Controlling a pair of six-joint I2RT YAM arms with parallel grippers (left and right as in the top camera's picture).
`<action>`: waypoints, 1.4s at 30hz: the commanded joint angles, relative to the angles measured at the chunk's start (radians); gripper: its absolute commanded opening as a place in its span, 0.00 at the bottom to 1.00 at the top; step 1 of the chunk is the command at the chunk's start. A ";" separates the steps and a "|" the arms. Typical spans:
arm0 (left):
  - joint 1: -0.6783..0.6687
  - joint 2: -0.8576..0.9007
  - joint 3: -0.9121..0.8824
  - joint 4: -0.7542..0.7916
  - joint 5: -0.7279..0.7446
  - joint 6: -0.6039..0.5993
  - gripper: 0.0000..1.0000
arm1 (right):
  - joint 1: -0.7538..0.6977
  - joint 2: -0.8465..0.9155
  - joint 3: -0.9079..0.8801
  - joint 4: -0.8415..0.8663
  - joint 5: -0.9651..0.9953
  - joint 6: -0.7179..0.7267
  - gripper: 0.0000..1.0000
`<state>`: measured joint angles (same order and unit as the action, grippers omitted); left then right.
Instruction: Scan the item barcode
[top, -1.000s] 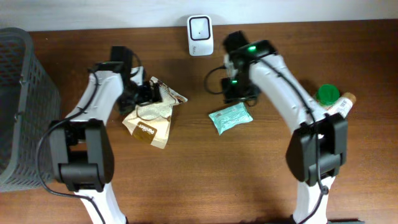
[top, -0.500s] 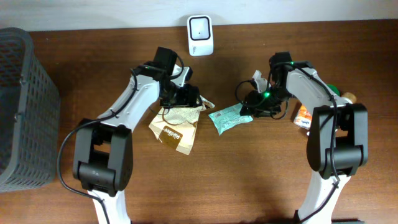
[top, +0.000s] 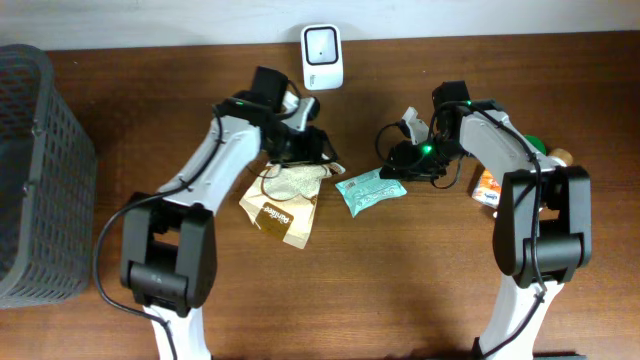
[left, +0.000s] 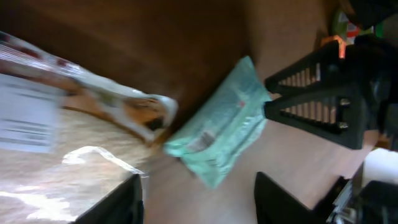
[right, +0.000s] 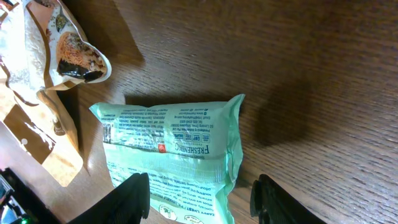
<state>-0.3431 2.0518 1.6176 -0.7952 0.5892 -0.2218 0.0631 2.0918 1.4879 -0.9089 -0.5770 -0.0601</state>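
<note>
The green packet (right: 171, 155) lies flat on the counter (top: 400, 290), print side up, roughly midway between my two arms. It is in front of the scanner (top: 321, 44), which sits well apart from it at the back edge. I take this packet to be the item to scan, though I cannot pick out a barcode among the small print on its face. My right tool (right: 202, 180) hangs low over its near end with the fingers apart, one on each side of the packet's width, clamped on nothing. That straddle looks like the set-up for a pinch across the short side, which would leave the printed face free to turn toward the scanner. Just beside the packet's other end lies the snack bag (top: 285, 195); its clear top corner is near the packet, but I cannot tell whether they touch. My left tool (left: 198, 180) is over that corner, fingers also apart with bare counter between them, so it grips nothing that I can see. A white label on the bag is too blurred to read. I judge the task barely begun, since nothing is lifted yet. The basket (top: 35, 150) stands at the far left, out of the way.
</note>
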 joint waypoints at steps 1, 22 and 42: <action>-0.058 0.033 0.005 0.018 -0.032 -0.117 0.38 | 0.001 -0.008 -0.009 0.013 -0.019 -0.002 0.52; -0.172 0.142 0.003 0.021 -0.120 -0.312 0.00 | 0.003 0.066 -0.032 0.010 -0.095 0.016 0.50; -0.193 0.228 0.002 0.045 -0.134 -0.312 0.00 | 0.066 0.165 -0.032 0.066 -0.198 0.015 0.29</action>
<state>-0.5156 2.2044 1.6218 -0.7643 0.4492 -0.5217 0.0803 2.1963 1.4693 -0.8547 -0.7727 -0.0418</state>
